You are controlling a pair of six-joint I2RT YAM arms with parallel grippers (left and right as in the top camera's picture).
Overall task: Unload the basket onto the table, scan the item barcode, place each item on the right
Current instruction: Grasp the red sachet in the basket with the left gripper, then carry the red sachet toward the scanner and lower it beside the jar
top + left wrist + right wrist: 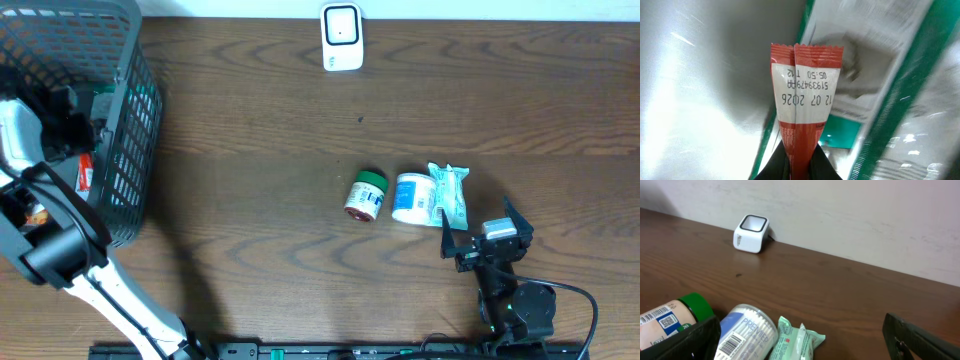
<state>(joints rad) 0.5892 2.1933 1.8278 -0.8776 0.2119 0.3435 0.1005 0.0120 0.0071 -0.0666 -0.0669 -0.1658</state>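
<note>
One red sachet (806, 100), "12 07 2026", pinched by left end effector (800, 167); right end effector (480, 228) wide.

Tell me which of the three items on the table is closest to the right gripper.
The green-and-white soft pack, rightmost in the row; the blue-and-white canister and green-capped bottle lie farther from the right gripper.

Soft, even light lies on the brown surface (300, 110), with a faint shadow at lower left. Left wrist view: blurred, white glare around a sharp red sachet (806, 100). Right wrist view crisp.
</note>
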